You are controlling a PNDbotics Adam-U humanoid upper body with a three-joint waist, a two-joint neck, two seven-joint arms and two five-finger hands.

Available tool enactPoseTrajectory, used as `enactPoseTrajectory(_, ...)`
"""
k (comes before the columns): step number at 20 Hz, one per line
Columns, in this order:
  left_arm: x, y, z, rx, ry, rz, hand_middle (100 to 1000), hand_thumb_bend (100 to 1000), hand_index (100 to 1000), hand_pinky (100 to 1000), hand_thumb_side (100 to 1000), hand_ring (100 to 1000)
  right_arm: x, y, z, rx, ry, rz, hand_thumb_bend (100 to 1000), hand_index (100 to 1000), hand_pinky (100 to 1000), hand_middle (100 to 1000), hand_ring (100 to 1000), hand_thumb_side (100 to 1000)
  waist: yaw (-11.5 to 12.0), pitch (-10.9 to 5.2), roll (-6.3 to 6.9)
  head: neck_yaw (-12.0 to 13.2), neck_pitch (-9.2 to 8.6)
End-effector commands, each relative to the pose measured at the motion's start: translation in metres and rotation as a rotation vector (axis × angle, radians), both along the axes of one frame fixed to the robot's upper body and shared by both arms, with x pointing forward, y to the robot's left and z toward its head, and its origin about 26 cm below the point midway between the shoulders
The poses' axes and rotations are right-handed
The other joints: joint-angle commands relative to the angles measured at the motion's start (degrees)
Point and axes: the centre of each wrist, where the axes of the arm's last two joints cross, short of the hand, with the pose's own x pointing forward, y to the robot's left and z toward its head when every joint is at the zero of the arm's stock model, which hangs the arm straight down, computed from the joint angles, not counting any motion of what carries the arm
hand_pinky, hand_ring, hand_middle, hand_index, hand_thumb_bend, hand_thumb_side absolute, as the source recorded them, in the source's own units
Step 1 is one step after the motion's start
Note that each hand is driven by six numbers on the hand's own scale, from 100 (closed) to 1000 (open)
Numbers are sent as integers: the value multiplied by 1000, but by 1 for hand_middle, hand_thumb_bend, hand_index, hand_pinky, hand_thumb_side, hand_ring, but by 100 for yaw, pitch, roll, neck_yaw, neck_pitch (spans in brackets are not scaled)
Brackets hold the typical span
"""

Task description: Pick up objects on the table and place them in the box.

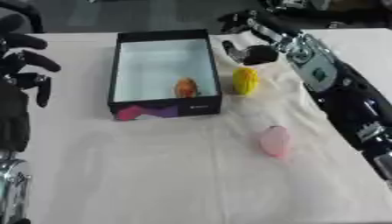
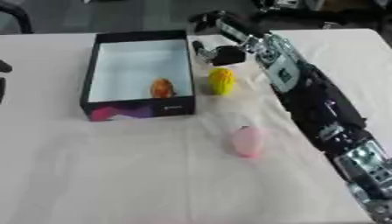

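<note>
1. We see even, soft, fairly bright light across the pale bench point(image 1: 191, 183).
2. We find both views blurred throughout, with edges smeared.
3. We note faint shadows beside the box point(image 1: 165, 72) and the pink object point(image 1: 274, 141).
4. We see no strong glare.

This looks like a robot test room or lab rather than a home. A plain table point(image 1: 153, 183) is covered with a creased white cloth that runs to every edge, set out like a trial bench. Beyond the table's far edge lies bare grey floor point(image 1: 138, 15), with dark equipment point(image 2: 299, 5) and cabling crowded near the far right corner.
</note>
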Motion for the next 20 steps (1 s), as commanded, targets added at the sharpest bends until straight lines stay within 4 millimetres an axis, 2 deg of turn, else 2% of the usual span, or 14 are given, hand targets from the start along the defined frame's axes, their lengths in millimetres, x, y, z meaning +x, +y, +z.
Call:
enactPoseTrajectory(1, 0, 7, 4, 13, -18, 29, 549, 100, 797, 100, 806, 456, -11, -9, 23, -25, -16, 10, 100, 912, 844, 718, 812, 605, -45, -92, -30, 168, -11)
enactPoseTrajectory(4, 0, 7, 3, 14, -16, 34, 549, 100, 797, 100, 805, 456, -16, -14, 15, -63, 35, -11, 100, 912, 846, 723, 814, 661, -80, -103, -18, 207, -11)
enactPoseTrajectory(11, 0, 6, 4, 13, -19, 32, 549, 100, 797, 100, 805, 456, -11, -33, -22, -174, 167, -119, 100, 911, 848, 735, 817, 879, -57, -98, -8, 208, -11)
enactPoseTrajectory(13, 0, 6, 4, 12, -19, 31, 549, 100, 797, 100, 805, 456, -9, -38, -32, -205, 192, -146, 100, 910, 848, 737, 818, 911, -49, -91, -8, 216, -11)
enactPoseTrajectory(20, 0, 5, 5, 8, -20, 25, 549, 100, 798, 100, 805, 456, 2, -50, -54, -293, 237, -226, 100, 910, 851, 749, 821, 920, -16, -82, 8, 204, -11)
